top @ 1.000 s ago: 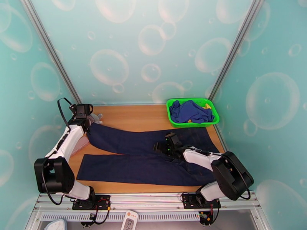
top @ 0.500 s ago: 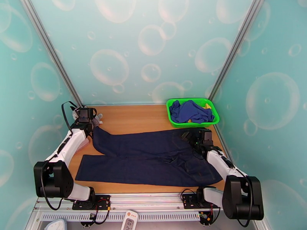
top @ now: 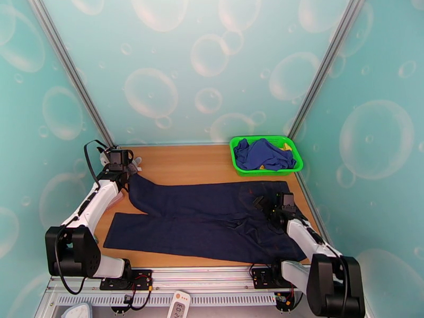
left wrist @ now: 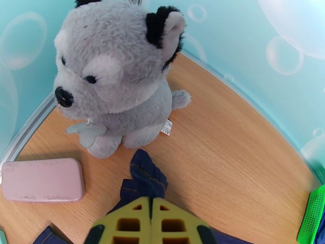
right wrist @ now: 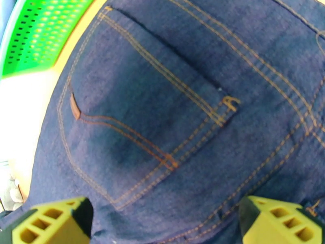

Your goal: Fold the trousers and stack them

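The dark navy trousers [top: 206, 218] lie flat across the table, waist to the right and both legs reaching left. My left gripper [top: 129, 170] is at the far left end of the rear leg. In the left wrist view its yellow fingers [left wrist: 134, 222] are pressed together, shut on the leg hem [left wrist: 146, 177], which pokes out in front of them. My right gripper [top: 263, 201] hovers over the seat of the trousers. Its fingers [right wrist: 53, 224] stand wide apart above a back pocket [right wrist: 142, 106] with orange stitching, holding nothing.
A green basket [top: 297, 166] with a royal-blue garment [top: 262, 153] sits at the back right, its rim near the waist [right wrist: 40, 29]. A grey plush dog [left wrist: 113, 78] and a pink box [left wrist: 40, 179] sit in the back left corner, close ahead of the left gripper.
The right arm swung from the middle of the trousers out to the right and now hangs over the seat. The waist end lies flatter and further right. The left gripper kept hold of the hem.
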Controlling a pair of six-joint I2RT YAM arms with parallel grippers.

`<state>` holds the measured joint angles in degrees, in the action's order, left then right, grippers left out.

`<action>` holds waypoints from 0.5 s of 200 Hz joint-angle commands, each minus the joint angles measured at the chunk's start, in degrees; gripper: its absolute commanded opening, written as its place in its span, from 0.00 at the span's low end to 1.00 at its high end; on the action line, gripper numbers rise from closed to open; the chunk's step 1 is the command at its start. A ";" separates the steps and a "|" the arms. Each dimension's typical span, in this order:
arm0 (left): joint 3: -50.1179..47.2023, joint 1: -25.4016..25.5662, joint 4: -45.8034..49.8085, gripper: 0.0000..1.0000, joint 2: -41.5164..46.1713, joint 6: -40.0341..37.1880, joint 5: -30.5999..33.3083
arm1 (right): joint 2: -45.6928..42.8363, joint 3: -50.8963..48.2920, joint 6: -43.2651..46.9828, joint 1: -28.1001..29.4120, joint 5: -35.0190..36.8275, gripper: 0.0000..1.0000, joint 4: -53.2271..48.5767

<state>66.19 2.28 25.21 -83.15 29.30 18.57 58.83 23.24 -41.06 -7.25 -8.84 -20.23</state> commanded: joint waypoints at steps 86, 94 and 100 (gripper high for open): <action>-0.85 0.40 -1.77 0.00 0.61 -1.35 -1.95 | 15.24 24.42 10.85 -10.52 1.02 0.99 -6.62; -1.13 0.43 -1.85 0.00 0.71 -1.28 -1.97 | 19.25 26.74 13.14 -11.81 0.96 0.99 -5.62; -1.36 0.44 -1.80 0.00 0.71 -1.26 -2.06 | 21.75 28.19 14.36 -13.02 0.95 0.99 -4.79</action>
<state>66.08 2.31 24.69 -83.55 28.91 17.32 72.20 46.19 -35.18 -17.15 -7.66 -28.58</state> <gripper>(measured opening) 0.043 0.993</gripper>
